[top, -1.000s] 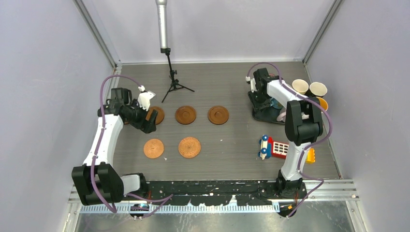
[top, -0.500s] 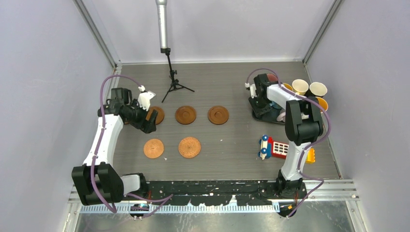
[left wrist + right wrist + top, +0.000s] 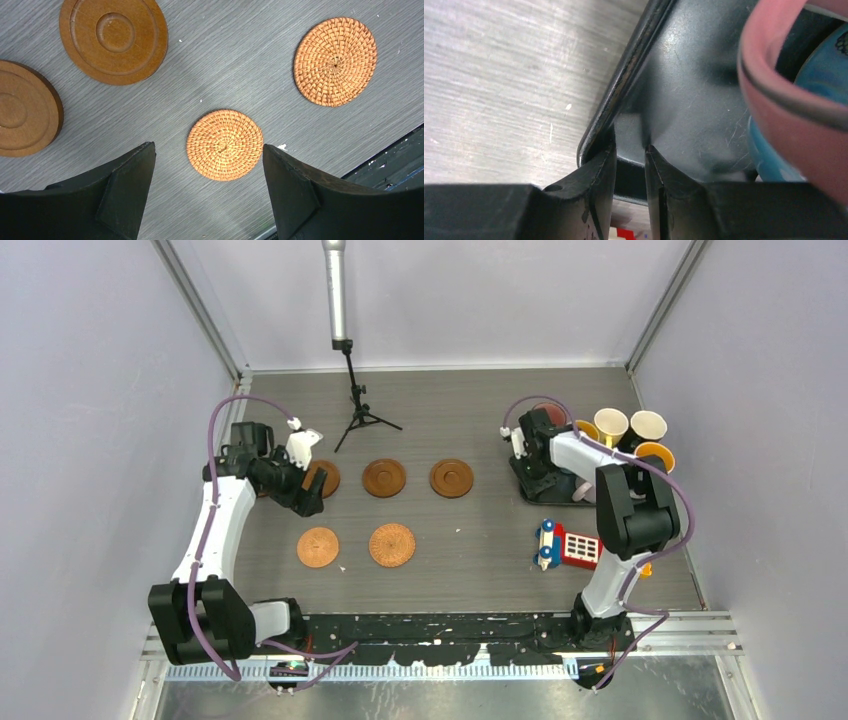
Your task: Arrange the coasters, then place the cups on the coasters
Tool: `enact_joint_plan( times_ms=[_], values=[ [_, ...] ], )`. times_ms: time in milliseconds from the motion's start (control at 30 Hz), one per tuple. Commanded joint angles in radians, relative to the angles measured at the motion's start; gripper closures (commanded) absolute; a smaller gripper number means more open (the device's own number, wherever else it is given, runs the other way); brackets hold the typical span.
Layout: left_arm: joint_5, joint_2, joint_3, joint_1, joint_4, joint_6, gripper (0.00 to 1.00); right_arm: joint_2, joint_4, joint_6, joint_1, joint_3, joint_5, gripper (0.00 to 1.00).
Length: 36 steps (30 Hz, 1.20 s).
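Observation:
Three dark ringed coasters lie in a row, with two woven orange-brown coasters in front of them. My left gripper hangs open above the leftmost dark coaster, and in its wrist view a woven coaster shows between the fingers of the left gripper. The cups stand clustered on and beside the black tray at the right. My right gripper is partly open at the tray's rim. In the right wrist view, the right gripper reaches into the tray, with a pink cup and a blue cup close by.
A colourful toy phone lies just in front of the tray. A small black tripod stands at the back, left of centre. Walls close the table on three sides.
The right gripper has closed a little at the tray rim, and the tray with its cups has shifted slightly left. The left arm has not moved.

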Motion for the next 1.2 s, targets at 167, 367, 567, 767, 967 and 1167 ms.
enact_joint_plan(
  times_ms=[167, 367, 567, 767, 967, 1167],
  values=[
    [0.017, -0.019, 0.034, -0.007, -0.007, -0.002, 0.20, -0.173, -0.185, 0.088, 0.032, 0.040, -0.125, 0.59],
    [0.023, -0.011, 0.047, -0.017, -0.001, -0.016, 0.20, -0.304, -0.249, 0.127, 0.002, 0.166, -0.138, 0.46],
    [0.017, -0.018, 0.063, -0.024, 0.012, -0.061, 0.19, -0.395, -0.263, 0.204, -0.064, 0.214, -0.108, 0.31],
    [0.005, -0.040, 0.089, -0.058, 0.055, -0.157, 0.17, -0.369, -0.244, 0.342, -0.091, 0.249, -0.106, 0.29],
    [-0.023, -0.002, 0.158, -0.127, 0.055, -0.187, 0.17, -0.284, -0.192, 0.466, -0.091, 0.272, -0.082, 0.23],
    [-0.061, -0.004, 0.161, -0.127, 0.069, -0.214, 0.17, -0.217, -0.129, 0.555, -0.074, 0.285, 0.021, 0.23]
  ],
)
